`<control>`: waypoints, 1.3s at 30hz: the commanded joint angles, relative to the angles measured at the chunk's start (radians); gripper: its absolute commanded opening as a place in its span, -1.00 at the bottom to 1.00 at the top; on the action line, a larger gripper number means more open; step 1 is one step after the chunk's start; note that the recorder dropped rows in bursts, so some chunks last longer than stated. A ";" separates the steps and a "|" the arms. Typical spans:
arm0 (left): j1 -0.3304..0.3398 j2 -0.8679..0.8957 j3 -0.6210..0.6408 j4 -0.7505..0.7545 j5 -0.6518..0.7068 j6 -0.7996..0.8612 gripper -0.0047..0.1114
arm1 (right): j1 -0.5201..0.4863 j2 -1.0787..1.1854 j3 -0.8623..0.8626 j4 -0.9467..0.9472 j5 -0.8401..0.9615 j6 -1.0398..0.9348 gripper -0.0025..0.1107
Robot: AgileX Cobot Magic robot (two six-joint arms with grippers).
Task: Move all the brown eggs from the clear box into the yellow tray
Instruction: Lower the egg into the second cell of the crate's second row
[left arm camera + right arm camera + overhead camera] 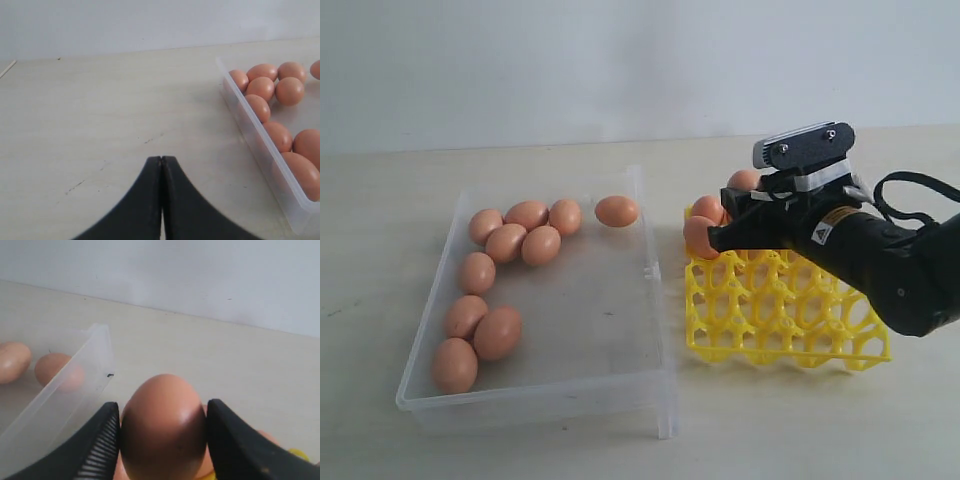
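Looking along its own wrist, the right arm (890, 270) showed what the exterior view half hid: the right fingers (97, 445) were clamped on one brown egg (161, 420), ribbed pads pressing both its sides. From outside, that egg hung at the yellow tray's (790, 325) far edge, just beside two more eggs (708, 208) at the tray's far corner nearest the clear box; whether it touched a cup could not be told. Only the left wrist view showed the left fingers (145, 200): pressed together, holding nothing, over bare worktop (90, 110) outside the box's long wall. Ten eggs lay in the box, crowded along its left side and far end, one (617, 211) alone by the far right corner; the box's near right half was bare. Most tray cups in view stood open. A narrow strip of worktop separated box and tray. A warning-triangle sticker (823, 233) and a yellow label (839, 215) sat on the right arm, their writing too small to read.
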 commanded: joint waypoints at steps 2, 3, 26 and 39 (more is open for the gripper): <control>0.003 0.004 -0.005 0.003 -0.005 0.006 -0.92 | -0.009 0.036 0.007 0.009 -0.045 -0.022 -0.96; 0.003 0.004 -0.005 0.003 -0.005 0.006 -0.92 | -0.009 0.044 0.007 0.009 -0.045 -0.030 -0.96; 0.003 0.004 -0.005 0.003 -0.005 0.006 -0.92 | -0.016 0.106 0.035 -0.026 -0.092 -0.019 -0.83; 0.003 0.004 -0.005 0.003 -0.005 0.006 -0.92 | -0.016 0.106 0.035 -0.024 -0.092 -0.076 0.08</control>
